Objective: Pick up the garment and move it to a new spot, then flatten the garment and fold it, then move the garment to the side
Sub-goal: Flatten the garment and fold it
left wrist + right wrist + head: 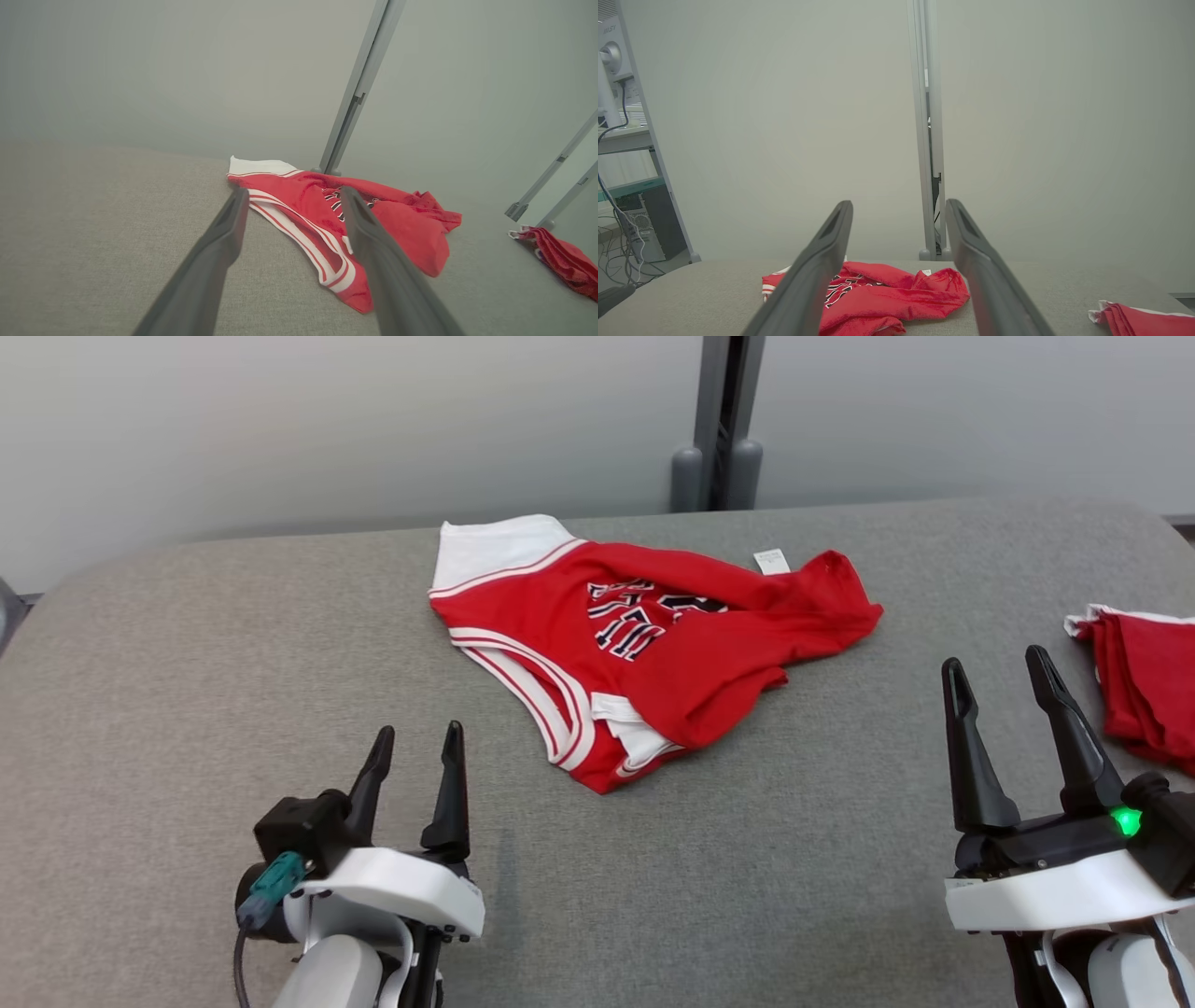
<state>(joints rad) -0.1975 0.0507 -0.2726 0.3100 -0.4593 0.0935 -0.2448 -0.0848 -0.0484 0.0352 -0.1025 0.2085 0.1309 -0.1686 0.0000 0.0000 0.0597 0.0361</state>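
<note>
One grey padded worktop (pixel 187 709). Crumpled red-and-white garment (pixel 644 644) lying at its middle, nearer the far edge. Folded red pile (pixel 1148 691) at the right edge. At the near side, left gripper (pixel 420 730) and right gripper (pixel 995 659), jaws spread, empty, apart from the garment.

Jersey (pixel 709 663) print (pixel 630 625) half buried under a fold, unreadable. Tag (pixel 771 560) text too small to read. Second red garment (pixel 1144 677) cut off by head view's right edge. Post (pixel 721 420) top cropped.
</note>
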